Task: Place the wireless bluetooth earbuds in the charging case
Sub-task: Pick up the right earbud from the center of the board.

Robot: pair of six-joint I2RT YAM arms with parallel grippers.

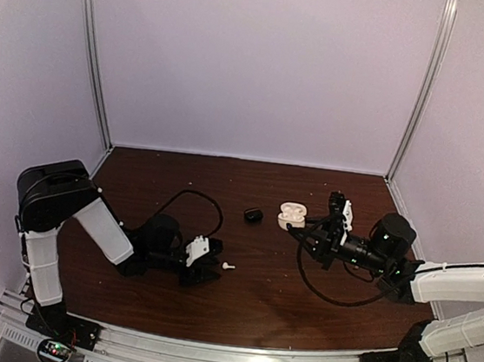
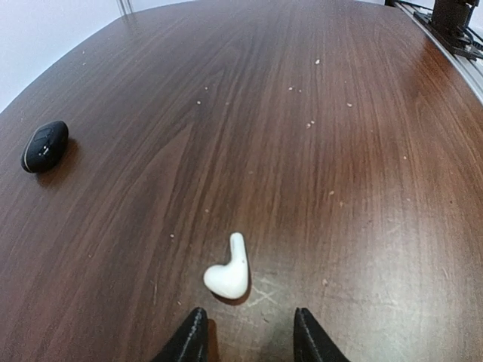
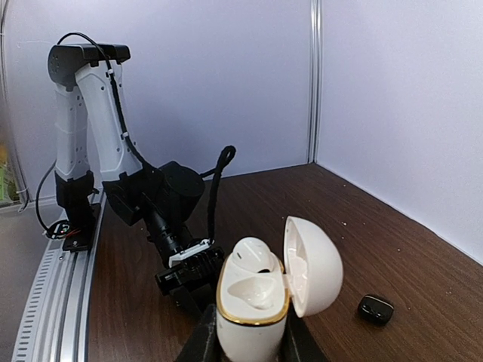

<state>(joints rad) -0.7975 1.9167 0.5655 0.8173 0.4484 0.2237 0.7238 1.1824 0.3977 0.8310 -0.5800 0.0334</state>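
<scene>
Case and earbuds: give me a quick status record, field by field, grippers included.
left gripper: open, low over table
right gripper: shut on case
case: white, upright, lid open
seated earbud: white, in one slot; other slot empty
loose earbud: white, on table just ahead of left fingertips, not between them
black item: small, on table, apart from both grippers; kind unclear
</scene>
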